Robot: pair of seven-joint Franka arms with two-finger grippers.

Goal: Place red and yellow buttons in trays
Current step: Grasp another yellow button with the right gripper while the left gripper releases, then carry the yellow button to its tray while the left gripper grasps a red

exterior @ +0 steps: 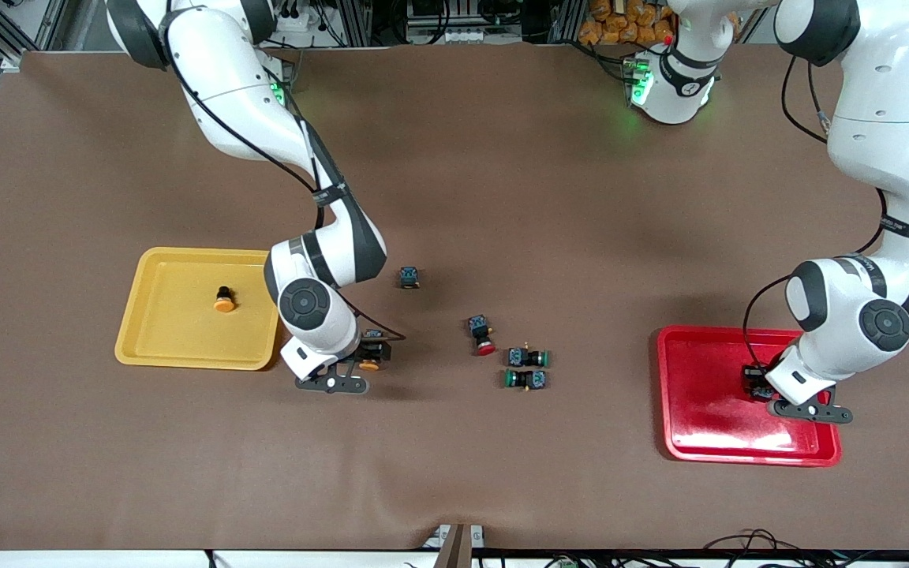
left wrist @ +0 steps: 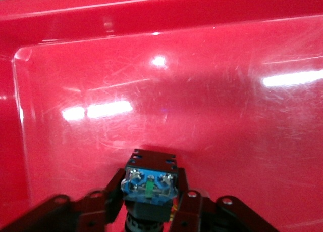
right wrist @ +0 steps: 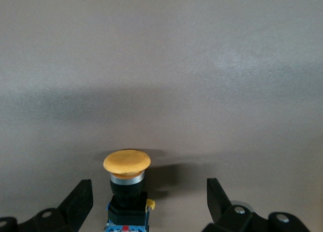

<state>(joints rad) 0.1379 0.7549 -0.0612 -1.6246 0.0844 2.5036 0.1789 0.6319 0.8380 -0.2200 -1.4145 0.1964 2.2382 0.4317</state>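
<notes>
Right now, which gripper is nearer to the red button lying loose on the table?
Right. The right gripper is beside the yellow tray, close to the red button; the left gripper is over the red tray, much farther off.

Brown table (exterior: 502,158) carrying two trays and loose push-button switches.

Toward the right arm's end, a yellow tray (exterior: 162,347); toward the left arm's end, a glossy red tray (exterior: 699,426). Just beside the yellow tray, on the bare cloth, an orange-yellow-capped button (exterior: 370,361) (right wrist: 127,184). Mid-table, a capless dark block with a bluish top (exterior: 409,277); nearer the front camera, a red-capped button (exterior: 481,334) lying on its side; nearer again, two green-capped switches (exterior: 529,357) (exterior: 525,379) on their sides, close together and parallel. Faint crease lines along the edge nearest the front camera.
</notes>
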